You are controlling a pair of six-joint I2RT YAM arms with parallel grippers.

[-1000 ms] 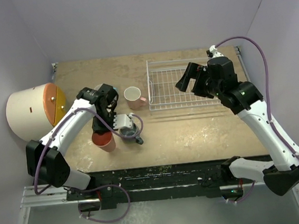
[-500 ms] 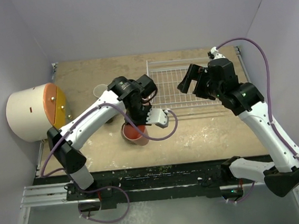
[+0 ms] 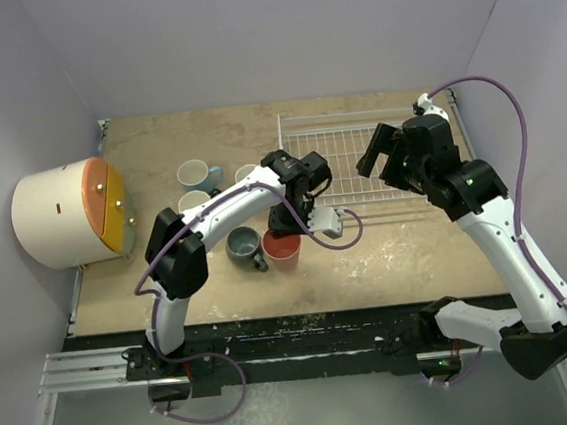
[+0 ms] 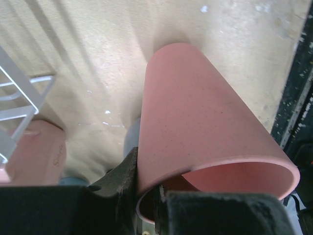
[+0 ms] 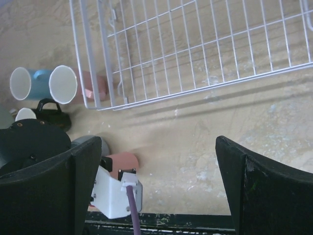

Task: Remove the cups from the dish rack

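My left hand [image 4: 146,198] pinches the salmon tumbler [image 4: 195,122] by its rim wall, since it has no handle, to stand it beside the grey mug [image 3: 243,243] on the worktop [image 3: 408,256].

Enclosure: plain pale lavender walls [image 3: 276,32] on the left, rear and right sides. Work surface: tan, mottled tabletop [image 3: 408,251] with white scuffs. Near edge: black base rail [image 3: 305,333], with aluminium extrusion [image 3: 78,371] alongside. Lighting: diffuse, soft shadows.
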